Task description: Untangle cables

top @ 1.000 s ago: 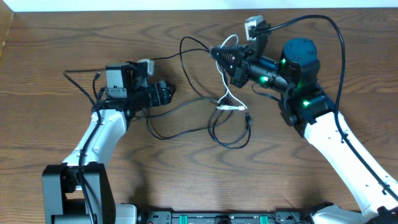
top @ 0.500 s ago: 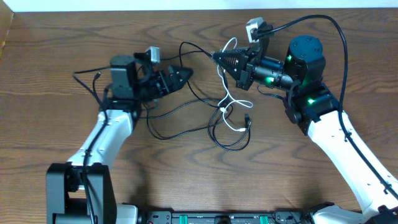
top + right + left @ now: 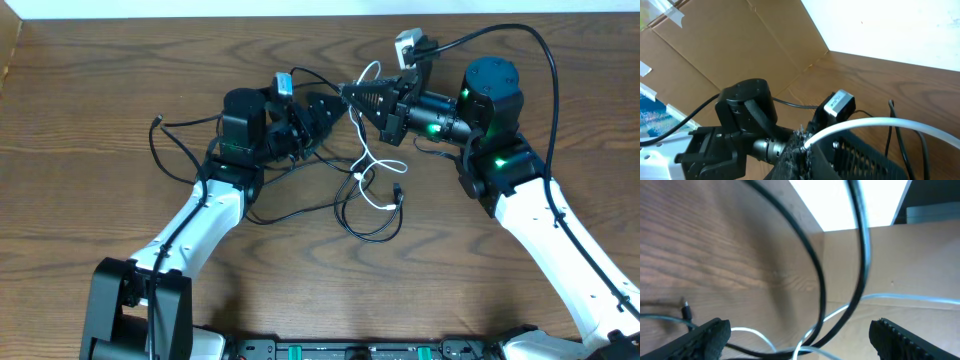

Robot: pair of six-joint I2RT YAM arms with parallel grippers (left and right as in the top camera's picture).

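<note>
My left end effector (image 3: 800, 327) is released, its fingers far apart. Two black cables (image 3: 817, 280) pass between them, not pinched. My right end effector (image 3: 350, 95) is clenched on the white cable (image 3: 880, 121), near its upper loop. The tangle (image 3: 368, 195) lies on the brown wooden desk (image 3: 100, 230), between my two arms and a little nearer to my base, and black and white loops cross there.

I judge these cords to be light, thin and very soft. They will bend and follow any pull, and the smooth round jacket may slide through my pads. The best place to hold seems to be a free strand close to the crossing. The small plug ends (image 3: 398, 190) look fragile, so I would not take those. The desk surface is matte, with clear grain.
</note>
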